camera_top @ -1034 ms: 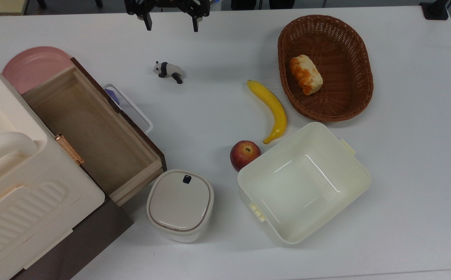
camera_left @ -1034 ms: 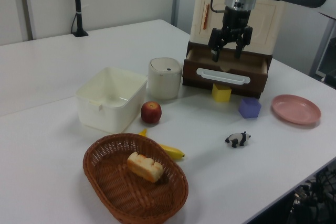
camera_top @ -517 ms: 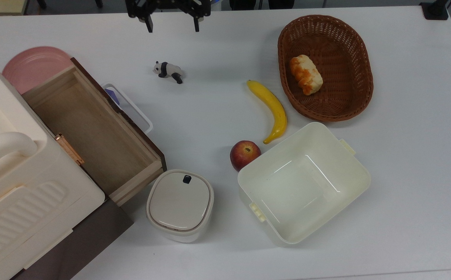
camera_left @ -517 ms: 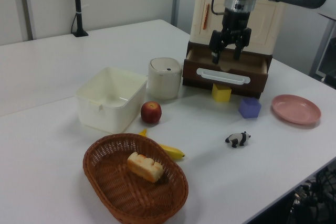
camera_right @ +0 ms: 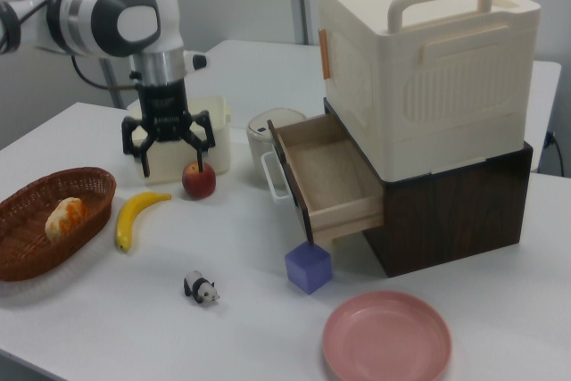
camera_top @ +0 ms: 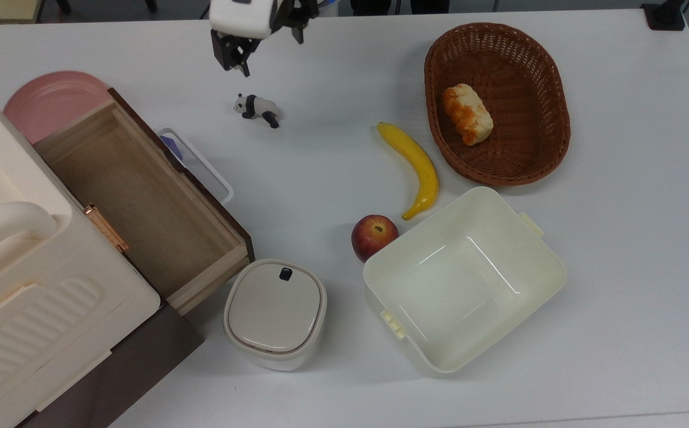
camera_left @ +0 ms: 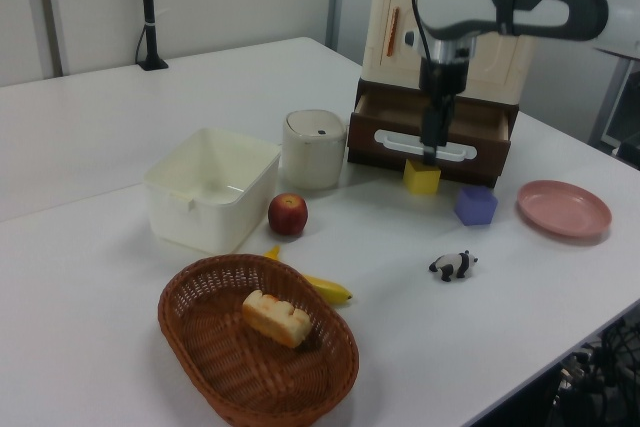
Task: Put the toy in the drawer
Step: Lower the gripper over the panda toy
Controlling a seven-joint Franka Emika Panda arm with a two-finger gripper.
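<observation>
Top view: the gripper (camera_top: 238, 59) has turned about its own axis since a moment ago, the two fingers that stood side by side now standing on a slant, the left one lower. It holds nothing. The toy (camera_top: 256, 107) stands on the table just below it in the top view, untouched, and the drawer (camera_top: 136, 196) lies open further down to the top view's left.

Left view: the gripper (camera_left: 431, 152) shows edge-on where it showed both fingers before; the toy (camera_left: 453, 265) is well below it.

Right view: the gripper (camera_right: 169, 156) hangs wide open, empty, with the toy (camera_right: 201, 288) below. I'd say it is lining up to grasp; the descent has begun, with more to come
</observation>
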